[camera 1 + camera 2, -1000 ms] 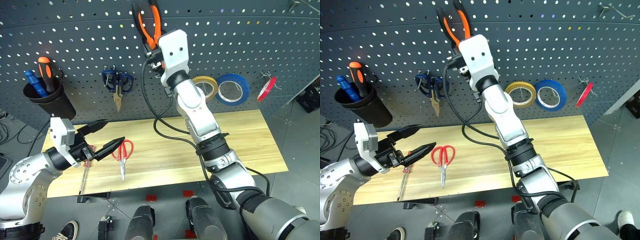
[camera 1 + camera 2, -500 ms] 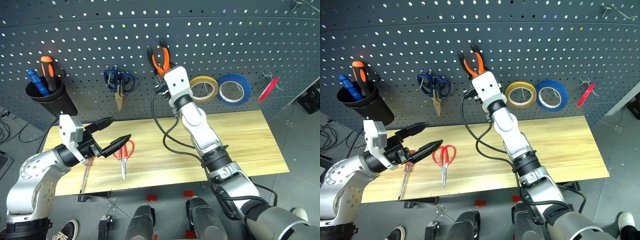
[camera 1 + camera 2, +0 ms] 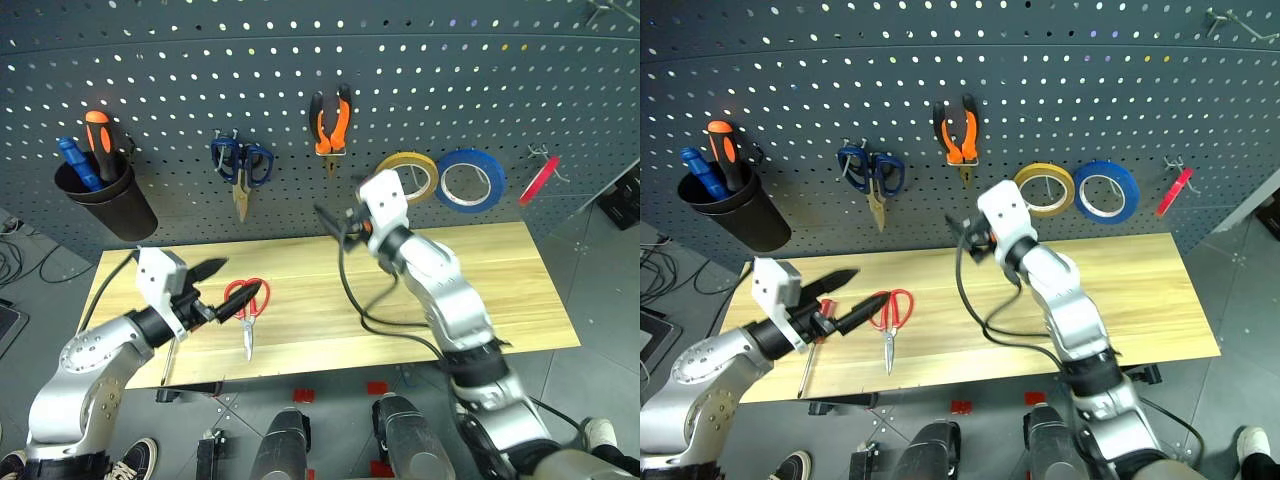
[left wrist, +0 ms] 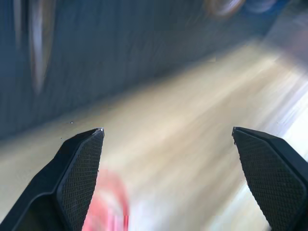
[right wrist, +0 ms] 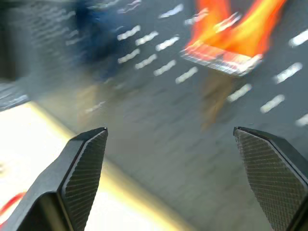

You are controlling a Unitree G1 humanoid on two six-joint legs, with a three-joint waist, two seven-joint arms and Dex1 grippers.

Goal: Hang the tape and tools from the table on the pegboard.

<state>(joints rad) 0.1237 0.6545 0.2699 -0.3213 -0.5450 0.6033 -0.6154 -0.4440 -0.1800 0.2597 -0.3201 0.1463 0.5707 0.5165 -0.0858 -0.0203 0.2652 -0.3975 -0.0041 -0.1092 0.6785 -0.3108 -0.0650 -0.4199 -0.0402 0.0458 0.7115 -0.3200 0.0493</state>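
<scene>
Our left gripper [image 3: 228, 287] has its jaws spread wide and empty, low over the counter [image 3: 480, 285]. The red-handled scissors [image 3: 245, 312] lie just past their tips, blades toward the near edge, and the red-handled screwdriver [image 3: 811, 347] lies just beside, its long axis the same way. We judge this arm the nearer. Our right gripper [image 3: 960, 233], jaws also wide and empty, hangs below the pliers [image 3: 331, 124] on the pegboard [image 3: 450, 90], beside the tan tape [image 3: 409, 176].

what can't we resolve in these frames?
- Red-handled screwdriver: handle hidden behind left gripper, left eye view.
- Red-handled scissors: a blurred red smear, left wrist view.
- Pliers: motion-blurred, cut off by the frame edge, right wrist view.
- Black cup: hides the lower ends of its tools.
</scene>
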